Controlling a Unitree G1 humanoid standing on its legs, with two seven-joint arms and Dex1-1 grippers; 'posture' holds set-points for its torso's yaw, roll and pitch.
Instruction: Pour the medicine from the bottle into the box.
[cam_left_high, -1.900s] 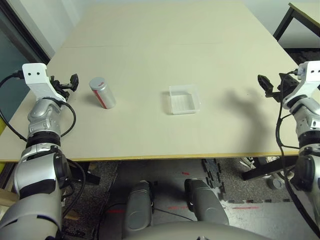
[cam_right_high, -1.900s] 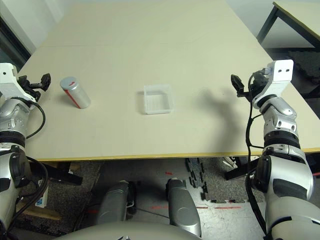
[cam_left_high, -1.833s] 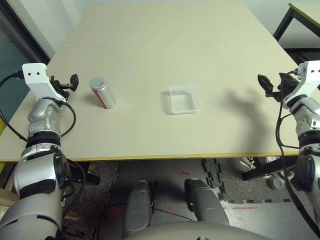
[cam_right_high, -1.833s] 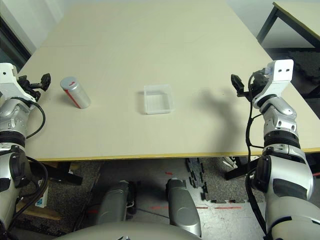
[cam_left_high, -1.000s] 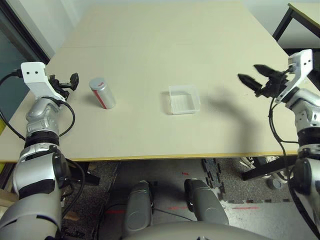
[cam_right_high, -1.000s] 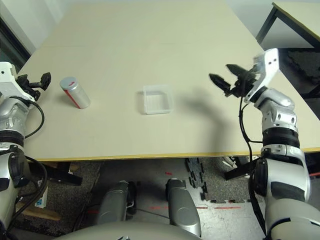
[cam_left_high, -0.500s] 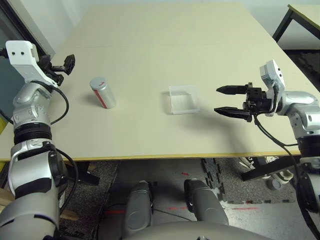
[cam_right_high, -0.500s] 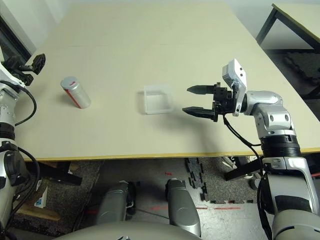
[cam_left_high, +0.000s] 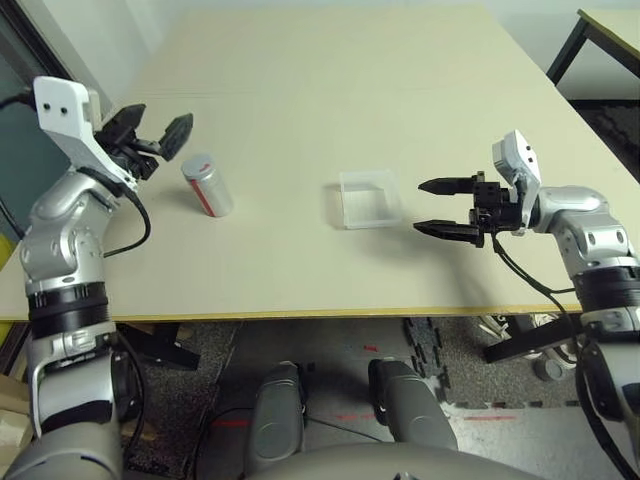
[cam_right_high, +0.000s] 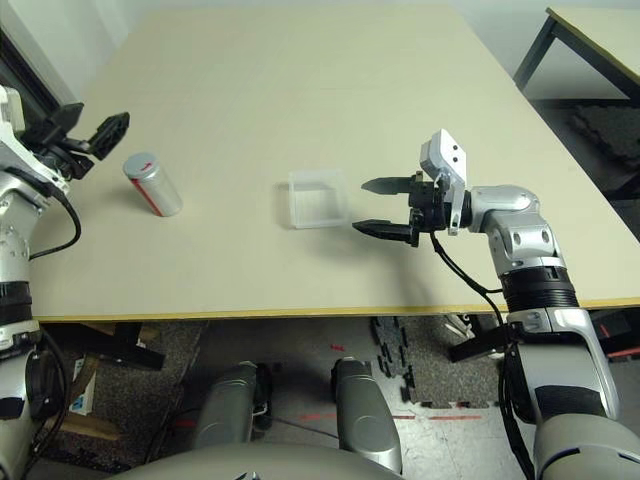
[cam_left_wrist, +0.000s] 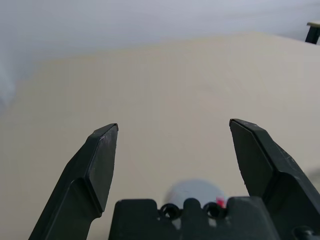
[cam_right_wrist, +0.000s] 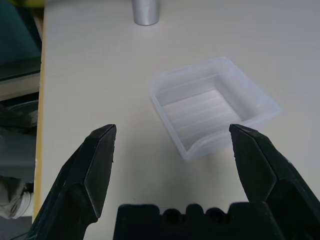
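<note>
Wide pale beige table (cam_left_high: 330, 90), matte top with a faint seam line running across it towards the far side. Front edge shows a thin yellowish band.

Second table (cam_left_high: 610, 20) at the far right corner: light top on a dark metal leg, standing apart from the main one.

Under the front edge: grey speckled floor (cam_left_high: 330, 340) with short red marks. Black interlocking foam mats (cam_left_high: 440, 360) lie to the right. A dark table foot (cam_left_high: 530, 345) crosses the floor beside them.

Dark-framed glass panel (cam_left_high: 20, 110) on the left.
</note>
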